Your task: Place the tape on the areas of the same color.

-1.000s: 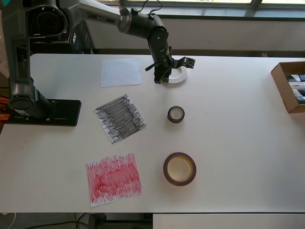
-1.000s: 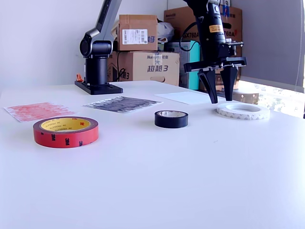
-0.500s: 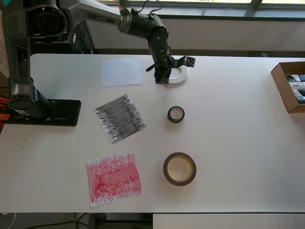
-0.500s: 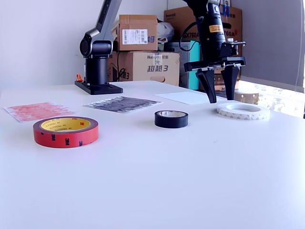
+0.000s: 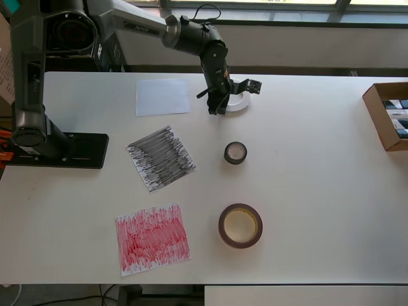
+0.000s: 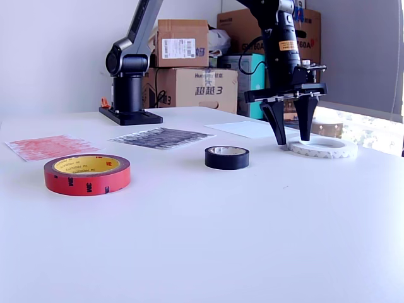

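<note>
Fingers of the gripper [image 6: 291,131] are spread wide and set down at the white tape ring [image 6: 322,147], one outside its rim, one seemingly over its hole. Nothing is held yet. The ring is probably light, stiff and flat, so its thin wall should be pinched between both fingers.

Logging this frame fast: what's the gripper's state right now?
Gripper: open, holding nothing, fingertips lowered at the near edge of the white tape ring.
</note>
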You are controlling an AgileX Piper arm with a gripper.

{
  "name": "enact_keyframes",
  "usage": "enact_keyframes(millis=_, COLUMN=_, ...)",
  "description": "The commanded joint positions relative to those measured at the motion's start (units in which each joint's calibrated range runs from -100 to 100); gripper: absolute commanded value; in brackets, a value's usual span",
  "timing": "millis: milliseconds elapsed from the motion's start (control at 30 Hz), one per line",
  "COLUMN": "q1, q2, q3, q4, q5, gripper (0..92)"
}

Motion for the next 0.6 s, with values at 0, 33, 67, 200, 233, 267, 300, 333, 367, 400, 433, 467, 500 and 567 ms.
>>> enact_keyframes(millis=0, q1=-0.28, q2=0.53, q3=-0.23, q4=0.34, q5=0.1, gripper=54.3)
enact_keyframes(millis=33, q1=-0.28, q2=0.63, q3=-0.23, q4=0.34, q5=0.1, gripper=54.3)
enact_keyframes(millis=67, q1=-0.36, q2=0.63, q3=-0.23, q4=0.34, q5=0.1, gripper=54.3)
enact_keyframes(millis=200, q1=-0.28, q2=0.63, q3=-0.23, q4=0.34, q5=0.1, gripper=54.2)
enact_keyframes(millis=233, q1=-0.28, q2=0.63, q3=-0.23, q4=0.34, q5=0.1, gripper=54.2)
enact_keyframes(millis=267, q1=-0.28, q2=0.63, q3=-0.23, q4=0.34, q5=0.1, gripper=54.2)
enact_keyframes(millis=300, q1=-0.28, q2=0.63, q3=-0.23, q4=0.34, q5=0.1, gripper=54.2)
enact_keyframes(millis=333, q1=-0.28, q2=0.63, q3=-0.23, q4=0.34, q5=0.1, gripper=54.2)
enact_keyframes(millis=367, q1=-0.28, q2=0.63, q3=-0.23, q4=0.34, q5=0.1, gripper=54.2)
enact_keyframes(millis=400, q1=-0.28, q2=0.63, q3=-0.23, q4=0.34, q5=0.1, gripper=54.2)
enact_keyframes(millis=433, q1=-0.21, q2=0.63, q3=-0.23, q4=0.34, q5=0.1, gripper=54.2)
enact_keyframes(millis=467, q1=-0.05, q2=0.63, q3=-0.23, q4=0.34, q5=0.01, gripper=54.2)
enact_keyframes(millis=500, q1=0.11, q2=0.63, q3=-0.23, q4=0.34, q5=0.01, gripper=54.2)
enact_keyframes(millis=567, q1=0.43, q2=0.63, q3=-0.23, q4=0.25, q5=-0.15, gripper=54.2)
